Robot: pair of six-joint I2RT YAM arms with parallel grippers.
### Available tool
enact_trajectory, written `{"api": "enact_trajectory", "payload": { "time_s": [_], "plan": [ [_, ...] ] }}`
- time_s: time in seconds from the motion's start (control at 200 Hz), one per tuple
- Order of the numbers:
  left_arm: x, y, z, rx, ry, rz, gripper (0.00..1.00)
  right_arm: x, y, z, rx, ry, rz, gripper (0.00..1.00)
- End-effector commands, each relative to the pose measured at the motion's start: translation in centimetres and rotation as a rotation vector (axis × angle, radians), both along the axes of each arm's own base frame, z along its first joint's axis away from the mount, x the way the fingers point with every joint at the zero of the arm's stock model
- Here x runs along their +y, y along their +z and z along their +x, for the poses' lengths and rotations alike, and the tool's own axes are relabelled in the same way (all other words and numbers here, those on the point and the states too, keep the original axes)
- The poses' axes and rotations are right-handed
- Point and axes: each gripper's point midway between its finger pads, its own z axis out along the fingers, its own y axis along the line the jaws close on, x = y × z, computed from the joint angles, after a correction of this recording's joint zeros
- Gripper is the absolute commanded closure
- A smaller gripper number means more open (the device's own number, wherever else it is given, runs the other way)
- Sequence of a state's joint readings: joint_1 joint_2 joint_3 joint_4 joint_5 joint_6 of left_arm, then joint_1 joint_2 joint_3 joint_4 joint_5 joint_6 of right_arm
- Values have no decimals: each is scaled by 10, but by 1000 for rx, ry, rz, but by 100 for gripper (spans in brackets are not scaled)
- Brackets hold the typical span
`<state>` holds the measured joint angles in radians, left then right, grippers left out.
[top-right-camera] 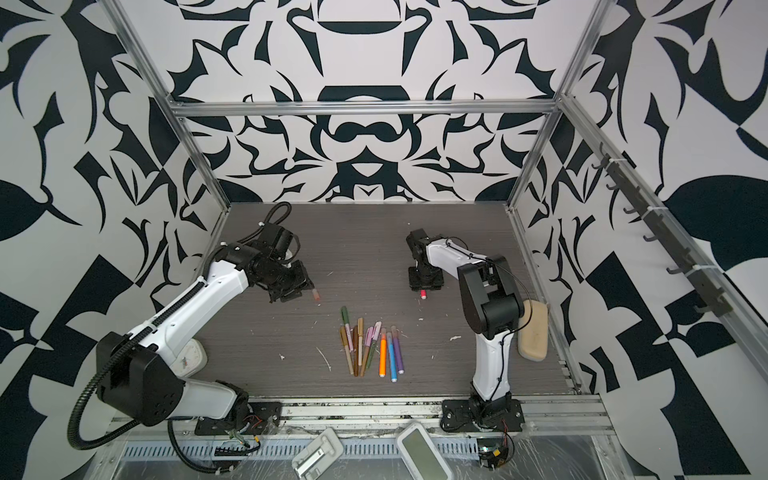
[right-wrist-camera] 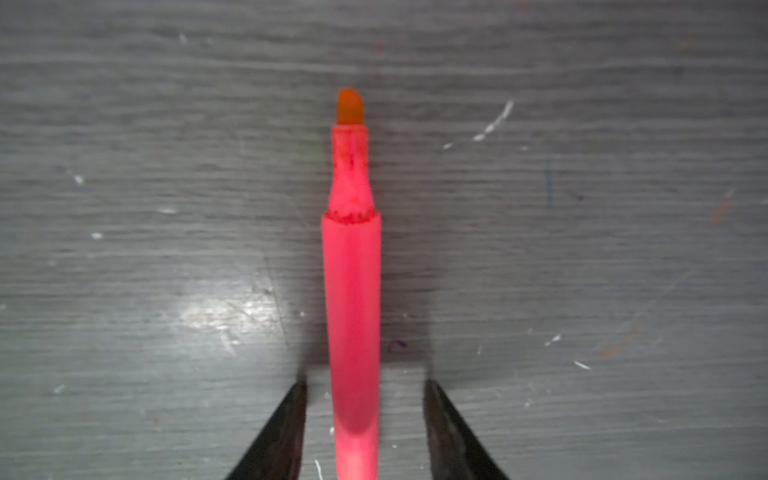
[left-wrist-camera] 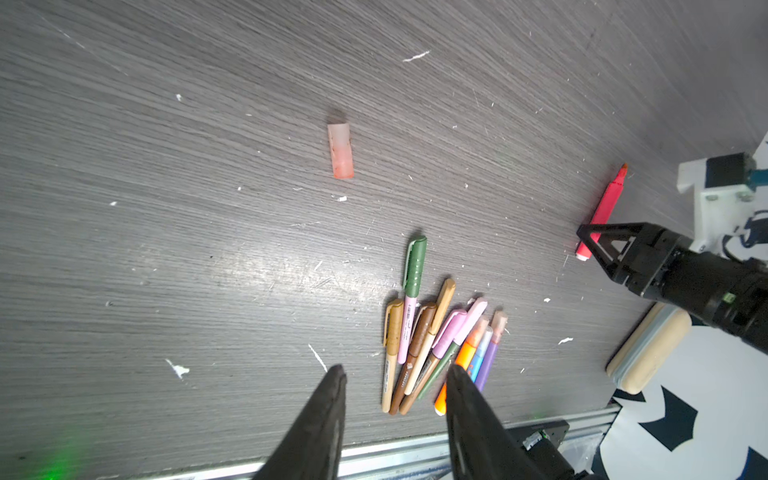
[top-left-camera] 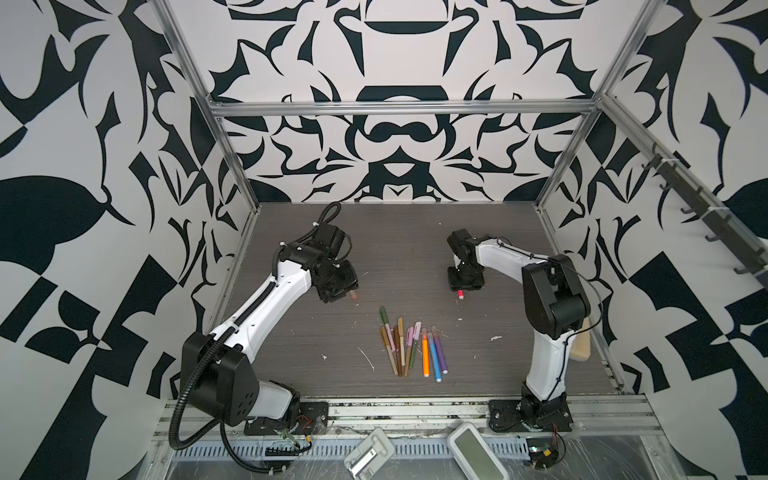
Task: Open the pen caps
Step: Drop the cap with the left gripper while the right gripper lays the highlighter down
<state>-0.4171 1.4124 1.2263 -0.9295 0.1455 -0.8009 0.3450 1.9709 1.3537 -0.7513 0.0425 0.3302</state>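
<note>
A pink-red pen, uncapped with its orange tip bare, lies on the table between the fingers of my right gripper. That gripper is open, with a gap on each side of the barrel. The pen's translucent peach cap lies loose on the table, in front of my left gripper, which is open and empty. In both top views the cap sits just right of the left gripper, and the pen's end shows under the right gripper. Several capped pens lie bunched at centre front.
A beige block rests by the right arm's base near the right edge. A white timer-like device sits under the left arm. Two white gadgets lie past the front rail. White scuffs dot the grey table.
</note>
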Motion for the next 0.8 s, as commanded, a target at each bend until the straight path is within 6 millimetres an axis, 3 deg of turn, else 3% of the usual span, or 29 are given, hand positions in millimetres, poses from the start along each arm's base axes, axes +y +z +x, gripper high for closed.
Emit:
{"api": "enact_trajectory", "payload": {
  "time_s": [0.0, 0.15, 0.295, 0.465, 0.475, 0.58, 0.7, 0.795],
  "plan": [
    [4, 4, -13, 31, -37, 6, 57, 4, 5, -12, 47, -12, 19, 47],
    [2, 10, -28, 52, -52, -37, 55, 7, 18, -22, 94, 43, 41, 42],
    [3, -2, -41, 77, -46, -60, 55, 6, 34, -43, 112, 48, 62, 40],
    [-2, -10, -41, 62, -15, -106, 56, 5, 67, -75, 63, 115, 33, 39],
    [-2, -4, -42, 41, -14, -116, 56, 4, 68, -76, 60, 117, 31, 39],
    [1, -1, -44, 35, 3, -108, 55, 5, 104, -85, 2, 161, -3, 39],
    [5, -1, -37, -3, -9, -65, 56, 12, 140, -102, -79, 120, 95, 43],
    [8, 9, -17, -150, -24, -26, 56, 18, 142, -123, -97, 72, 197, 46]
  ]
}}
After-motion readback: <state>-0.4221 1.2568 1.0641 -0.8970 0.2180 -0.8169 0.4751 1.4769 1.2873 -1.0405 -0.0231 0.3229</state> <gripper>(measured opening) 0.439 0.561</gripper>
